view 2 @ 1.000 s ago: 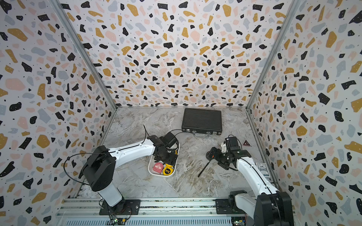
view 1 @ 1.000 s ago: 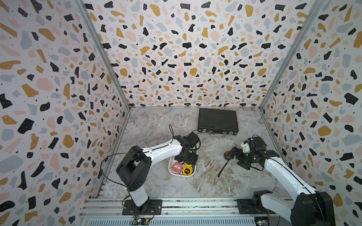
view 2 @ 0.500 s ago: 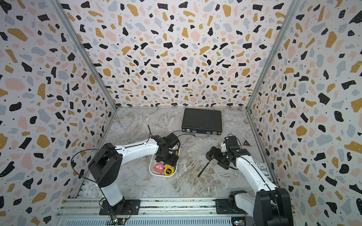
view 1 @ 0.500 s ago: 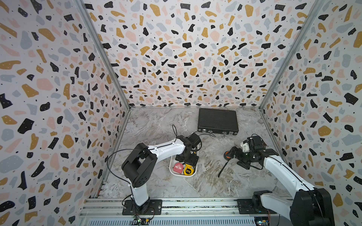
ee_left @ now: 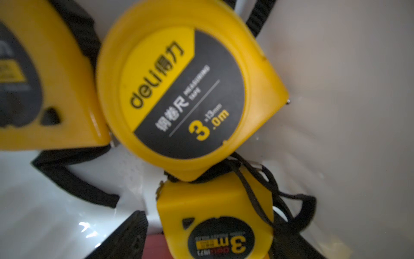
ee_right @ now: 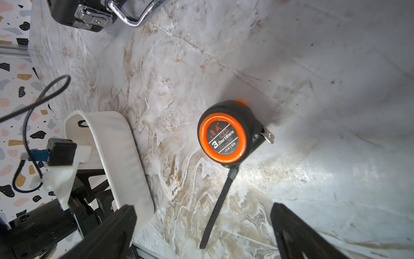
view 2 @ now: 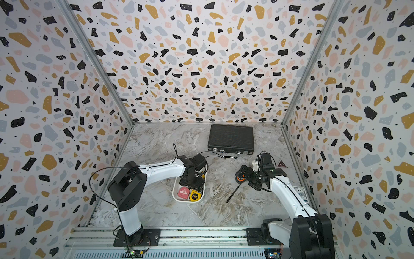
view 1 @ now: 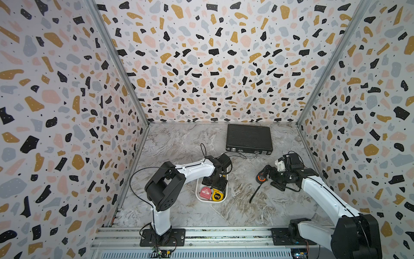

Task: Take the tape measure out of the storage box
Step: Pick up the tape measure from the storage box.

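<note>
The white storage box (view 1: 198, 195) (view 2: 175, 195) holds several tape measures. My left gripper (view 1: 215, 183) (view 2: 193, 183) reaches down into it. In the left wrist view a small yellow tape measure (ee_left: 215, 224) lies between the jaws. The finger (ee_left: 125, 237) on the left stands a little apart from it, with a red tape measure (ee_left: 154, 246) in the gap. A large yellow one (ee_left: 179, 89) lies beyond. My right gripper (view 1: 272, 178) (ee_right: 201, 233) hangs open over an orange-and-black tape measure (ee_right: 224, 136) (view 1: 260, 177) on the table, outside the box.
A black ribbed briefcase (view 1: 248, 139) (view 2: 230, 139) lies at the back of the table, its metal handle (ee_right: 134, 13) facing forward. The orange tape measure's black strap (ee_right: 219, 201) trails toward the front. Patterned walls close in three sides.
My left arm has swung its elbow rightward and the left gripper has settled lower in the storage box. The right arm has moved slightly.
</note>
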